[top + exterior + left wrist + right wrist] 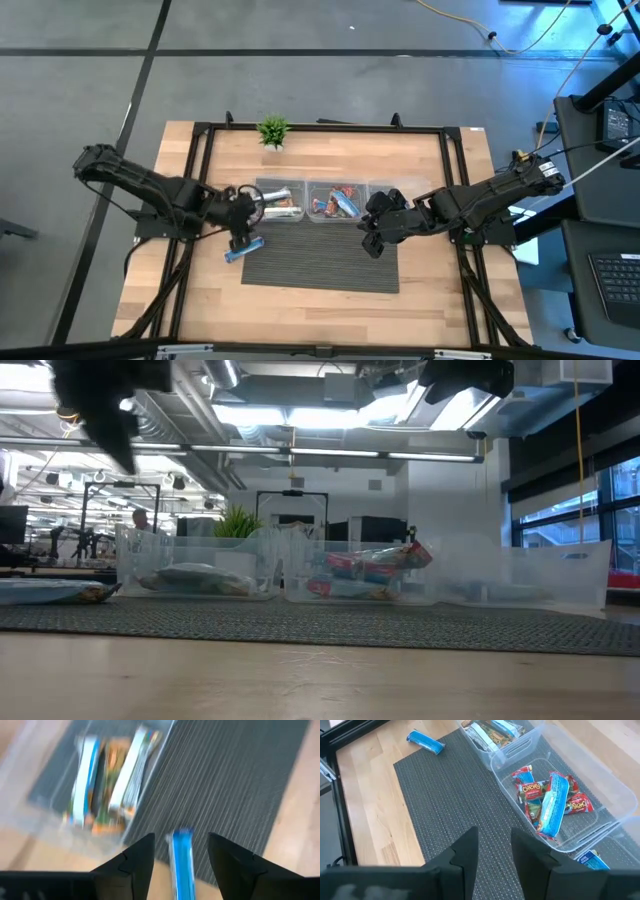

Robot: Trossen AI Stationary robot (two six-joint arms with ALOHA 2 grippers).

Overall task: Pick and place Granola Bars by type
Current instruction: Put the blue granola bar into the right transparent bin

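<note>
One blue wrapped granola bar (244,252) lies flat across the left edge of the grey mat, also in the low view (55,592) and the right wrist view (425,741). My left gripper (241,236) hangs open above it. In the left wrist view the bar (182,865) shows between the fingers (137,860) but well below them. The left bin (280,200) holds silvery-white bars. The middle bin (555,805) holds red bars and one blue bar (552,805). My right gripper (370,245) is open above the mat's right part, holding nothing.
Three clear bins stand in a row along the mat's far edge; the right bin (397,193) shows a blue bar end (592,861). A small green plant (272,130) stands at the table's far edge. Black frame rails (195,180) run along the table's sides.
</note>
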